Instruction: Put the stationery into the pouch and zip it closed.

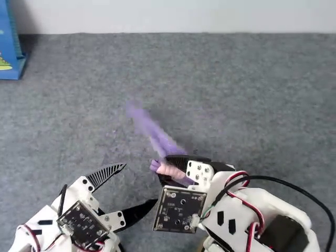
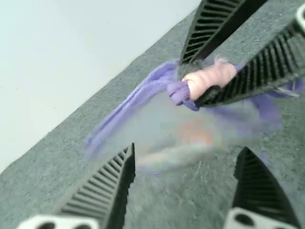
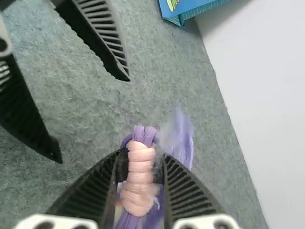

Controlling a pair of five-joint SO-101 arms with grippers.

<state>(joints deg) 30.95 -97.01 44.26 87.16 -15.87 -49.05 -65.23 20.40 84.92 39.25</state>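
Note:
The purple see-through pouch hangs blurred above the grey carpet, stretching away from the arms. My right gripper is shut on the pink and purple knotted cord at the pouch's near end. The right wrist view shows the cord clamped between the fingers, with the pouch beyond. My left gripper stands open just left of it, with nothing between its fingers. In the left wrist view the pouch hangs beyond my open left gripper, something orange blurred inside, and the cord sits in the other gripper.
A blue box stands at the far left edge of the carpet and also appears in the right wrist view. A white wall runs along the back. Grey carpet spreads ahead of both arms.

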